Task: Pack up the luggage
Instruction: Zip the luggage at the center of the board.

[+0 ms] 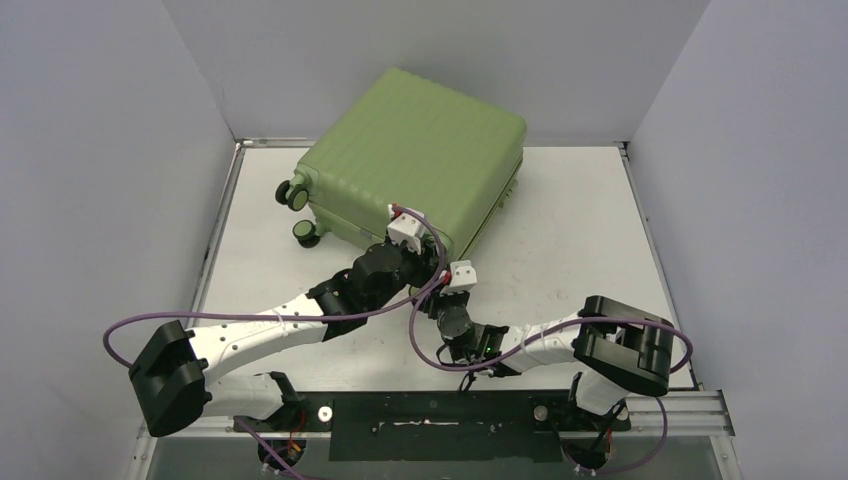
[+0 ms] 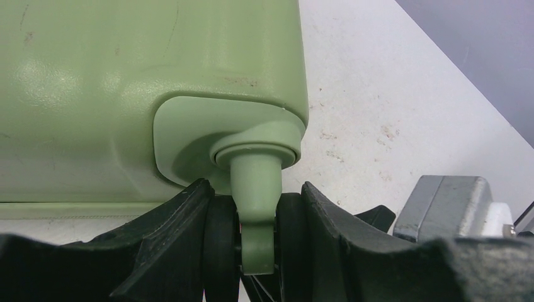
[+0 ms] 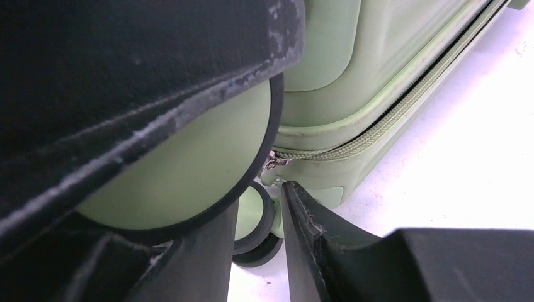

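left wrist: left end effector (image 2: 255,189) clamps luggage (image 2: 126,75) caster (image 2: 257,220); right wrist: zipper (image 3: 378,124)

Light-green ribbed luggage (image 1: 420,150) with black-rimmed wheels (image 1: 296,194).

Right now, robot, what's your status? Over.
Left pincer clamped on a wheel. Right pincer beside the zipper pull, grip unclear. Luggage closed, lying flat. Both pincers crowd one corner.

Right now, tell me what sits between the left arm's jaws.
A caster of the luggage, clamped on both sides; the left wrist view shows it.
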`<state>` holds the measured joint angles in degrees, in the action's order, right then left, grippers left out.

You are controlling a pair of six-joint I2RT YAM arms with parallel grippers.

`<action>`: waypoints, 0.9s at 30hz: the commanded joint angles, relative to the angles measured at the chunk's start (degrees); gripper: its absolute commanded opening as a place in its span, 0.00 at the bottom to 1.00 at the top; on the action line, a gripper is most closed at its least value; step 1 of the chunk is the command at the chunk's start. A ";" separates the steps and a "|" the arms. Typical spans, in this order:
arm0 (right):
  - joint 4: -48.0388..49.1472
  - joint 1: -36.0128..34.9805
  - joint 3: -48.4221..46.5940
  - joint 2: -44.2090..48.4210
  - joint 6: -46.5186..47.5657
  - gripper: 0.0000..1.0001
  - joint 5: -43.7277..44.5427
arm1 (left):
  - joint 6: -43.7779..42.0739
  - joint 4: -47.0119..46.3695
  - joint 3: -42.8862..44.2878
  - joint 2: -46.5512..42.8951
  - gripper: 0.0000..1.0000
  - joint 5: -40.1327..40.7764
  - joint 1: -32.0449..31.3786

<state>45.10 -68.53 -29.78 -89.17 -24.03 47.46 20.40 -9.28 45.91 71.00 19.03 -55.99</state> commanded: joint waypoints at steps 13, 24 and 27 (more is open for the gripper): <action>5.22 5.44 1.57 0.38 1.36 0.00 4.33 | -1.27 5.43 -0.60 -0.85 0.00 1.40 0.42; 4.99 5.48 6.71 5.86 2.29 0.00 2.31 | -1.79 5.83 -1.44 -1.57 0.00 2.18 0.53; 5.97 4.83 7.06 6.58 4.21 0.00 0.72 | -1.77 5.93 -1.53 -1.85 0.00 2.14 0.52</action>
<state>47.62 -63.07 -23.38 -85.10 -21.54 48.56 20.14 -8.82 45.67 70.43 19.03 -55.92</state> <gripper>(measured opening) 0.026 0.468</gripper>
